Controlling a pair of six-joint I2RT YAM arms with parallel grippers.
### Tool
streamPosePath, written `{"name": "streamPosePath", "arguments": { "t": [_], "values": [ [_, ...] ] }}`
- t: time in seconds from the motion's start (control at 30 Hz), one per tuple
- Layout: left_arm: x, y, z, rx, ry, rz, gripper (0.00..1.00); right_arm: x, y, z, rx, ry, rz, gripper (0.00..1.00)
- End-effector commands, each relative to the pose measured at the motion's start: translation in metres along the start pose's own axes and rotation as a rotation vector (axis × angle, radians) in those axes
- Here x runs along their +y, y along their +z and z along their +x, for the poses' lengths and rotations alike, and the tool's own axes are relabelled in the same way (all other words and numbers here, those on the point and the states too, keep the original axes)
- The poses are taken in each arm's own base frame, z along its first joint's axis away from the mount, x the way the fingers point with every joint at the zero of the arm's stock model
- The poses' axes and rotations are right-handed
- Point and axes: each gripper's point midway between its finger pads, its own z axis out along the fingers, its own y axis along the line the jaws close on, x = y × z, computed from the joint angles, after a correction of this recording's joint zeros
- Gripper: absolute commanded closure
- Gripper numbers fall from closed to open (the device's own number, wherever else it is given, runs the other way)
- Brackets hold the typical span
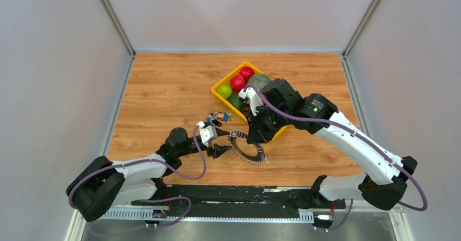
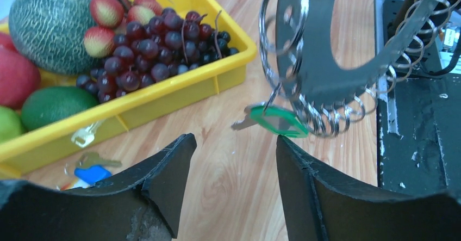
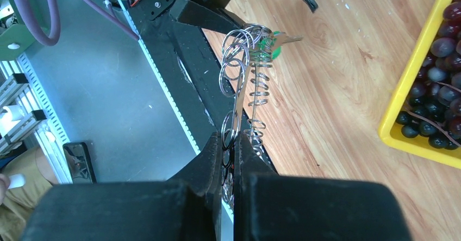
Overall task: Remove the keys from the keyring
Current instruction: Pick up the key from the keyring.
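top view: the keyring (image 1: 251, 153) is held up on edge well above the counter (image 1: 163, 88), over its middle, between the two arms. the keys (image 1: 261, 157) run around it as a spiky silver fringe. the right fingers (image 1: 255, 137) come down on its upper side; the left fingers (image 1: 219, 152) sit just beside its left edge. a yellow tray (image 1: 230, 78) of fruit is behind, and a small coloured key bunch (image 1: 218, 116) lies apart to the left.

left wrist view: the left fingers are spread wide and hold nothing. just ahead of the gap hangs a green tag (image 2: 278, 122) with a silver blade poking out. above it the ring reads as a dark flat band hung with wire loops. grapes (image 2: 152, 50) and a melon (image 2: 49, 26) fill the tray.

right wrist view: the right fingers are clamped tight on the ring, seen edge-on, with the tag at the far end.

handling, as i judge it: light, stiff, smooth metal that will swing and slip. the tagged key is the easiest hold, pinched flat across its head.

no brand or writing can be read; the tag looks blank from here.
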Motion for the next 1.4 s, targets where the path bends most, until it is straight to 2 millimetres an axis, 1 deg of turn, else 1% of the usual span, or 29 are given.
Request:
{"name": "streamPosePath", "arguments": {
  "t": [0.0,0.03,0.17,0.4,0.47,0.57,0.6,0.87,0.9,0.97,1.0,1.07,1.13,1.23,1.3,1.37],
  "values": [
    [-0.011,0.015,-0.039,-0.120,0.103,0.112,0.34,0.012,-0.008,-0.015,-0.046,-0.031,-0.052,1.00],
    [-0.015,0.016,-0.042,-0.129,0.110,0.132,0.34,0.012,-0.008,-0.016,-0.047,-0.031,-0.048,1.00],
    [-0.023,0.019,-0.041,-0.132,0.127,0.167,0.34,0.012,-0.008,-0.015,-0.047,-0.032,-0.051,1.00],
    [-0.029,0.014,-0.040,-0.133,0.133,0.179,0.33,0.013,-0.011,-0.015,-0.054,-0.033,-0.050,1.00],
    [-0.028,0.013,-0.039,-0.128,0.136,0.171,0.38,0.013,-0.012,-0.015,-0.056,-0.035,-0.051,1.00],
    [-0.026,0.013,-0.038,-0.115,0.134,0.161,0.53,0.013,-0.012,-0.015,-0.059,-0.036,-0.051,1.00],
    [-0.026,0.012,-0.035,-0.103,0.131,0.160,0.54,0.014,-0.013,-0.014,-0.059,-0.037,-0.050,1.00],
    [-0.026,0.010,-0.033,-0.089,0.121,0.151,0.62,0.013,-0.016,-0.014,-0.067,-0.038,-0.042,1.00],
    [-0.026,0.010,-0.033,-0.088,0.117,0.149,0.62,0.013,-0.016,-0.013,-0.067,-0.037,-0.041,1.00],
    [-0.026,0.010,-0.031,-0.080,0.109,0.144,0.57,0.014,-0.018,-0.015,-0.073,-0.039,-0.040,1.00],
    [-0.025,0.009,-0.031,-0.078,0.109,0.140,0.47,0.014,-0.019,-0.015,-0.076,-0.038,-0.040,1.00],
    [-0.025,0.007,-0.027,-0.074,0.113,0.128,0.40,0.015,-0.021,-0.016,-0.083,-0.040,-0.041,1.00],
    [-0.024,0.005,-0.027,-0.076,0.120,0.115,0.39,0.016,-0.022,-0.017,-0.086,-0.039,-0.044,1.00],
    [-0.022,0.005,-0.028,-0.077,0.121,0.104,0.41,0.018,-0.023,-0.018,-0.088,-0.040,-0.051,1.00],
    [-0.022,0.006,-0.029,-0.078,0.115,0.107,0.44,0.019,-0.024,-0.018,-0.089,-0.039,-0.055,1.00],
    [-0.023,0.007,-0.029,-0.077,0.111,0.112,0.50,0.019,-0.025,-0.018,-0.092,-0.038,-0.055,1.00]
  ]
}}
